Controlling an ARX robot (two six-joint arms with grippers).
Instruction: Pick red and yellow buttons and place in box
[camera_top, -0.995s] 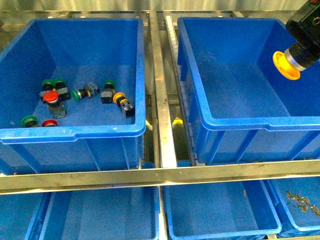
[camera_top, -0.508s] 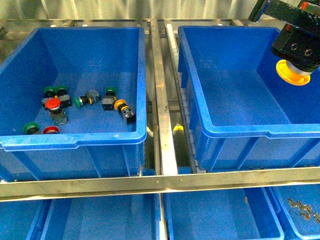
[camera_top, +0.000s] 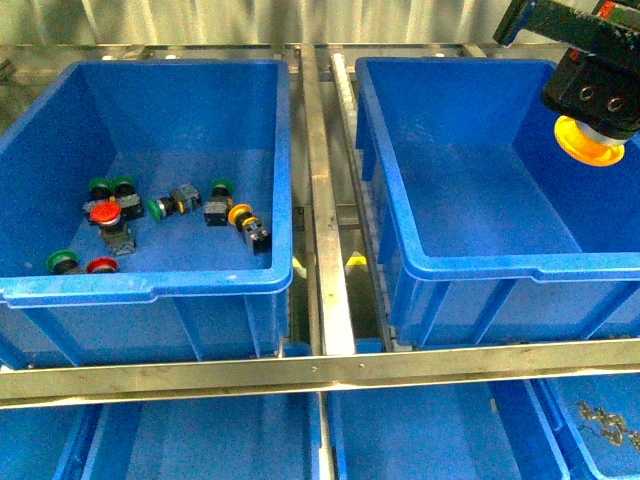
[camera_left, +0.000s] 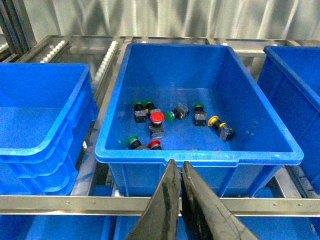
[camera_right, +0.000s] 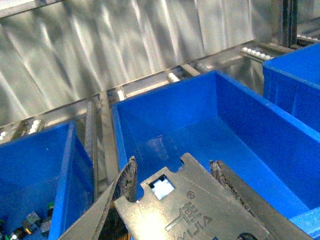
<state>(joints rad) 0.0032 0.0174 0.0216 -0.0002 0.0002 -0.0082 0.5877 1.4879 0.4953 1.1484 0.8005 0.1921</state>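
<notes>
Front view first: the right gripper hangs over the far right corner of the box, its jaws pinching a yellow button with the cap facing down and towards the camera, above the bare floor of the box. Across the metal rail, the left crate holds the rest: one red button upright, another red button close to the near wall, a second yellow button lying on its side, and green-capped switches scattered among them. Over to the left wrist view: the left gripper sits just in front of the left crate, jaws pressed together on nothing, and the two red caps and one yellow cap show inside, with a third crate alongside. Now the right wrist view: the right gripper has both fingers clamped on the silver-grey body of the yellow button, the box open beneath it
</notes>
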